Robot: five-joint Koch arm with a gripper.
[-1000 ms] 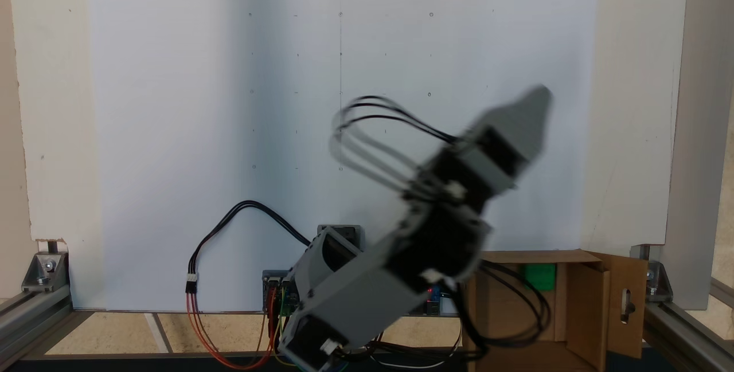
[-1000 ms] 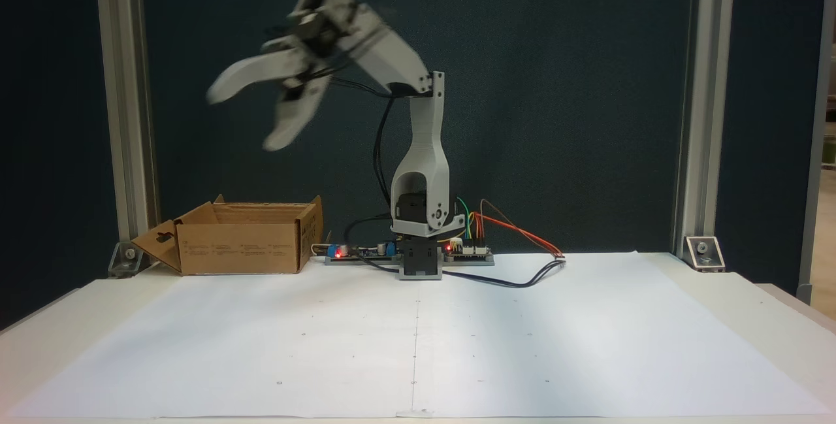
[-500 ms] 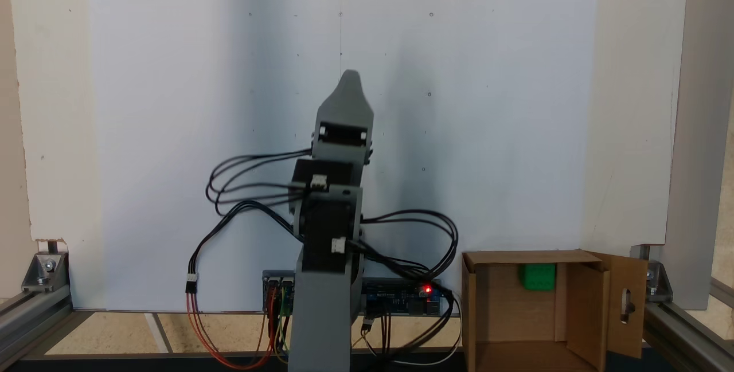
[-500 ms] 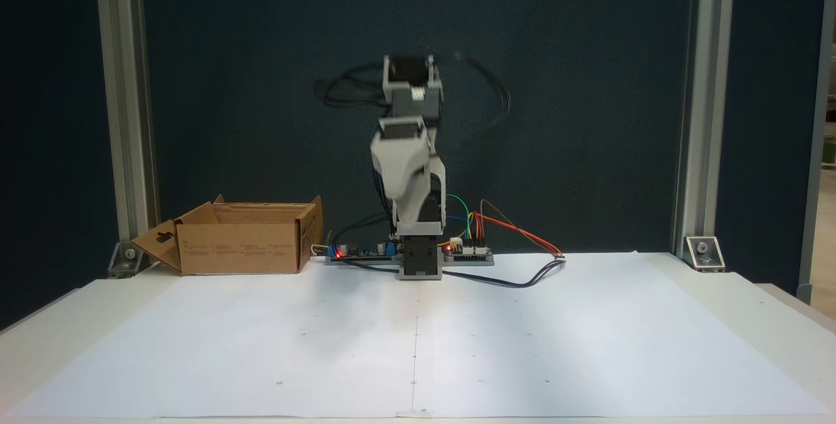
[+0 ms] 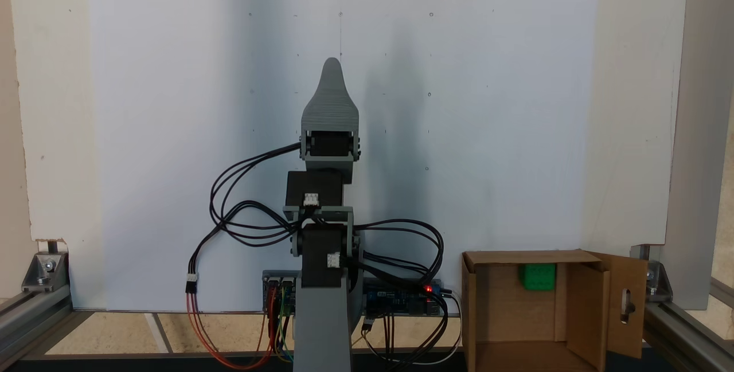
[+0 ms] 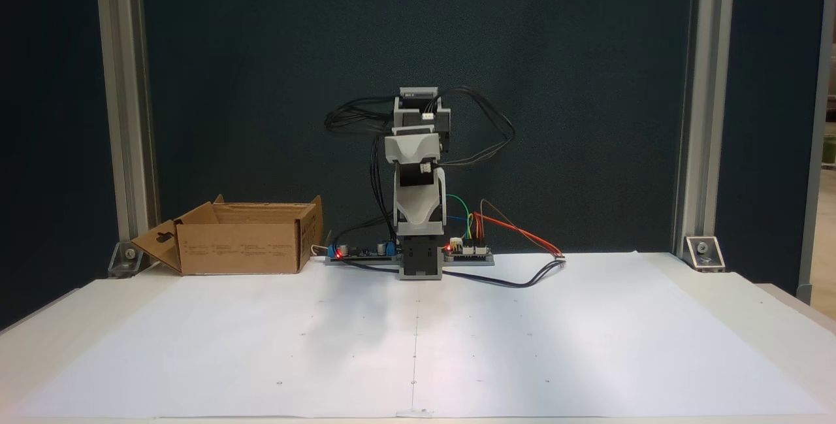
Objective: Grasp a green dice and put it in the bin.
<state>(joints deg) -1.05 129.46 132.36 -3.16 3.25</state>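
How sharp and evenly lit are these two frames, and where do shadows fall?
In both fixed views the arm is sharp. In a fixed view its shadow darkens the white sheet; in a fixed view a faint shadow lies before the base.

One green dice (image 5: 537,277), one bin (image 5: 493,309), one arm (image 5: 324,280), one white sheet (image 6: 418,345).

In a fixed view from above, the gripper (image 5: 331,65) points up the frame over the paper sheet (image 5: 172,131). The bin (image 5: 476,314) sits well to the gripper's lower right, beside the arm's base, with the green dice (image 5: 537,276) inside it. In the front fixed view the bin (image 6: 241,247) stands left of the arm on the counter (image 6: 771,319).
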